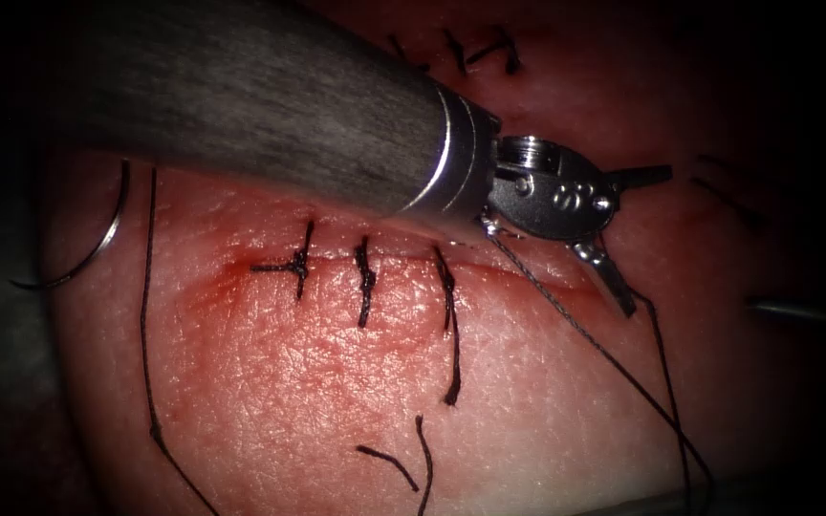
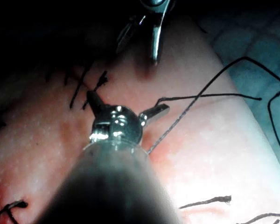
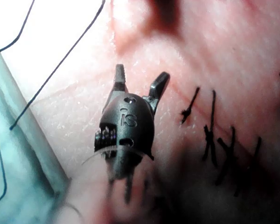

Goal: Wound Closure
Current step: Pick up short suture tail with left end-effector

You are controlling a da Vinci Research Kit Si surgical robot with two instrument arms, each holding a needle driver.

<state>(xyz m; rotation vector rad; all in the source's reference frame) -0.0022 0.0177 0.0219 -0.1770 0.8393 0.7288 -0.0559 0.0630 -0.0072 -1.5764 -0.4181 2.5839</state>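
A: What is under your tools?
B: The pink tissue (image 1: 317,382), dark all around. Three stitches (image 1: 365,282) cross its cut (image 1: 528,270).
A: And your end effectors?
B: Your left end effector (image 1: 651,241) is spread wide and holds nothing. Your right end effector (image 3: 142,72) is spread too and holds nothing.
A: The needle (image 1: 112,229)?
B: It lies loose, far left of the cut, not in the tissue. Its curve runs from the top down to the left, beside the thread (image 1: 145,287).

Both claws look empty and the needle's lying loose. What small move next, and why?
Probably move the left arm's open claw over to the curved steel needle to grasp it. It lies unheld at the left edge of the pink tissue, left of the three black stitches; the right arm's claw is open and empty too.
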